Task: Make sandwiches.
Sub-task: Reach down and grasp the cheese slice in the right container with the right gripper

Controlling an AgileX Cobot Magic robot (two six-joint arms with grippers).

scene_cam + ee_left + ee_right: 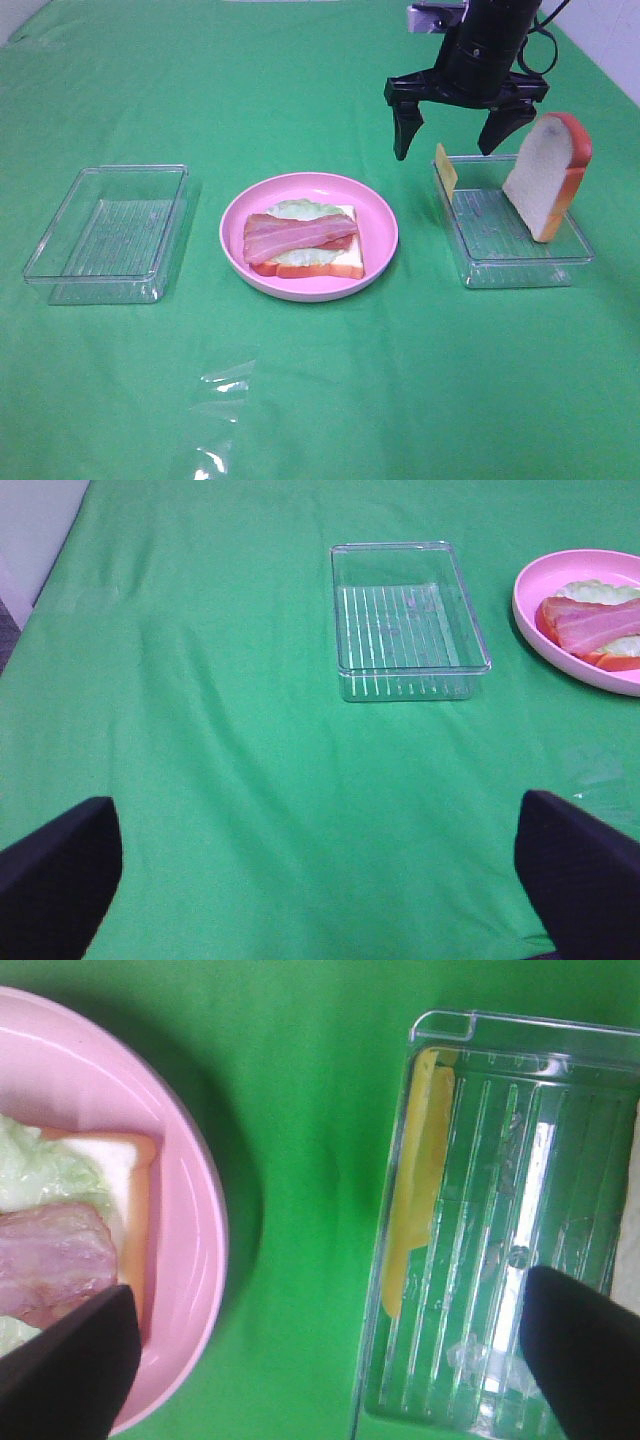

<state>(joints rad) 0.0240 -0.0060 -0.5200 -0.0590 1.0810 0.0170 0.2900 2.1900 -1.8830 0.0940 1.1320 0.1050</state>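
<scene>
Hovering over the near-plate end of the R tray (520,272), the R gripper (446,152) is pointing down w/ jaws spread wide, gripping nothing. The cheese (445,170) is standing on edge against that tray's wall on the plate side, just below the gripper. Whether the fingertips are touching it, the ext. view isn't showing. The 2nd bread slice (540,185) is leaning tilted at the tray's opposite side, crust facing away from the plate, its top poking well above the rim.

The half-built sandwich (305,245) is sitting on the pink plate (385,215) mid-table, between the two trays. Its bottom bread slice (345,268) is lying flat, lettuce (298,208) is spreading over it, and bacon (295,235) is lying across the top, running side to side.

The L tray (60,272) is resting on the green cloth (320,400) left of the plate, apart from it.

The L gripper (320,880) isn't showing in the ext. view. In its wrist cam, jaws are standing spread wide w/ nothing between, only cloth under them, and the L tray and plate edge are lying ahead.

In the R wrist cam, the R gripper's fingers are straddling the cloth strip between plate and R tray: one over the plate's rim, the other over the tray floor, w/ the cheese lying along the tray wall between them.
</scene>
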